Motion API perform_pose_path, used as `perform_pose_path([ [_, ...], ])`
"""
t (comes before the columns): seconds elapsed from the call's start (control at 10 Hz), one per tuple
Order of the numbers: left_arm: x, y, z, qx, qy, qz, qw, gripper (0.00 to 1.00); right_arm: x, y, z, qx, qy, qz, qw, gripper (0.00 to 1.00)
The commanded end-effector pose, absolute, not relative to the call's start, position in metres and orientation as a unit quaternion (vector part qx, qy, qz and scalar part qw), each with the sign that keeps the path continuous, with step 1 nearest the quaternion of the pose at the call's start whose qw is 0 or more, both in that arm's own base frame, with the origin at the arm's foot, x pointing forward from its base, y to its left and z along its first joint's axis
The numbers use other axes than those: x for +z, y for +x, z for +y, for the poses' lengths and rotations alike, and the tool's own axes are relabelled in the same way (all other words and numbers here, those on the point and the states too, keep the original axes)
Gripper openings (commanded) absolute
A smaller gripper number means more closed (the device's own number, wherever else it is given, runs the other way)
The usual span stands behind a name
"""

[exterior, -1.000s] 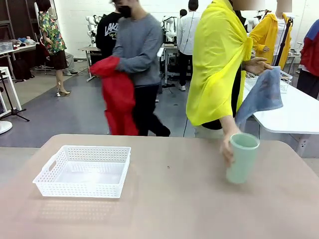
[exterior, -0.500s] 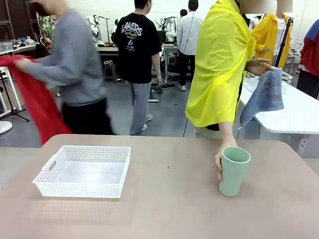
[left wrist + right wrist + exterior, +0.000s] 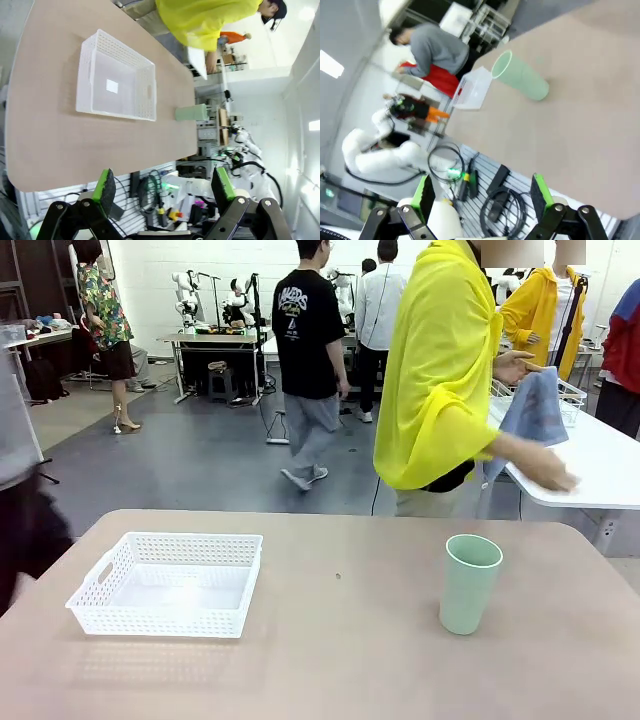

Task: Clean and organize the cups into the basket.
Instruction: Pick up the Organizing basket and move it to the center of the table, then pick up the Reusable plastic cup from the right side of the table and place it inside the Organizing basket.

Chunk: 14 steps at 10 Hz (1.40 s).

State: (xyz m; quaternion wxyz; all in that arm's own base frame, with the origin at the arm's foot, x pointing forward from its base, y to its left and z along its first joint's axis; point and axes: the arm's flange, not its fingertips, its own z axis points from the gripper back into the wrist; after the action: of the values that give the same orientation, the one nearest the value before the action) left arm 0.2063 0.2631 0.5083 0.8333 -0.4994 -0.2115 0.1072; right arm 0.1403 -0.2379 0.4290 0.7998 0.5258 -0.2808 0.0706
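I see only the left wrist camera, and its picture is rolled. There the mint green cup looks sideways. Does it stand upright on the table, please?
Observer: Yes. In the front view the mint green cup stands upright, mouth up, to the right of the white basket and apart from it.
Operator: Does the person touch the cup?
Observer: No. The person's hand is over the neighbouring white table, away from the cup.
Operator: And the right tool?
Observer: The right tool is open, with nothing between its pads; the cup is farther off in front of it.
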Motion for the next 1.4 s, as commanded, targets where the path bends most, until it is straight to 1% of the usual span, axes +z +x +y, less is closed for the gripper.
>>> perform_pose_path([
  [0.0,0.521,0.224,0.250,0.052,-0.373,-0.231,0.897,1.00,0.424,0.148,-0.226,0.218,0.470,-0.312,0.797,1.00],
  [0.1,0.530,0.241,0.230,0.036,-0.304,-0.226,0.925,1.00,0.422,0.163,-0.211,0.270,0.458,-0.321,0.783,1.00],
  [0.2,0.534,0.256,0.202,0.019,-0.262,-0.192,0.946,1.00,0.413,0.183,-0.200,0.305,0.435,-0.347,0.773,1.00],
  [0.3,0.533,0.274,0.168,0.027,-0.189,-0.172,0.966,1.00,0.395,0.206,-0.186,0.332,0.436,-0.347,0.761,1.00],
  [0.5,0.531,0.296,0.114,0.028,-0.108,-0.172,0.979,1.00,0.360,0.239,-0.163,0.373,0.431,-0.346,0.745,1.00],
  [0.6,0.532,0.299,0.090,0.025,-0.085,-0.181,0.979,1.00,0.343,0.256,-0.154,0.391,0.407,-0.339,0.753,1.00],
  [0.8,0.527,0.302,0.052,0.012,-0.073,-0.179,0.981,1.00,0.323,0.285,-0.138,0.377,0.389,-0.327,0.775,1.00],
  [0.9,0.521,0.309,0.042,0.002,-0.077,-0.171,0.982,1.00,0.319,0.292,-0.131,0.378,0.382,-0.324,0.779,1.00],
  [1.1,0.510,0.331,0.037,0.012,-0.081,-0.121,0.989,1.00,0.314,0.289,-0.126,0.374,0.389,-0.313,0.782,1.00],
  [1.2,0.516,0.333,0.042,0.010,-0.105,-0.119,0.987,1.00,0.324,0.313,-0.155,0.379,0.391,-0.309,0.780,1.00],
  [1.3,0.517,0.319,0.032,-0.002,-0.086,-0.145,0.986,1.00,0.324,0.313,-0.155,0.379,0.391,-0.309,0.780,1.00],
])
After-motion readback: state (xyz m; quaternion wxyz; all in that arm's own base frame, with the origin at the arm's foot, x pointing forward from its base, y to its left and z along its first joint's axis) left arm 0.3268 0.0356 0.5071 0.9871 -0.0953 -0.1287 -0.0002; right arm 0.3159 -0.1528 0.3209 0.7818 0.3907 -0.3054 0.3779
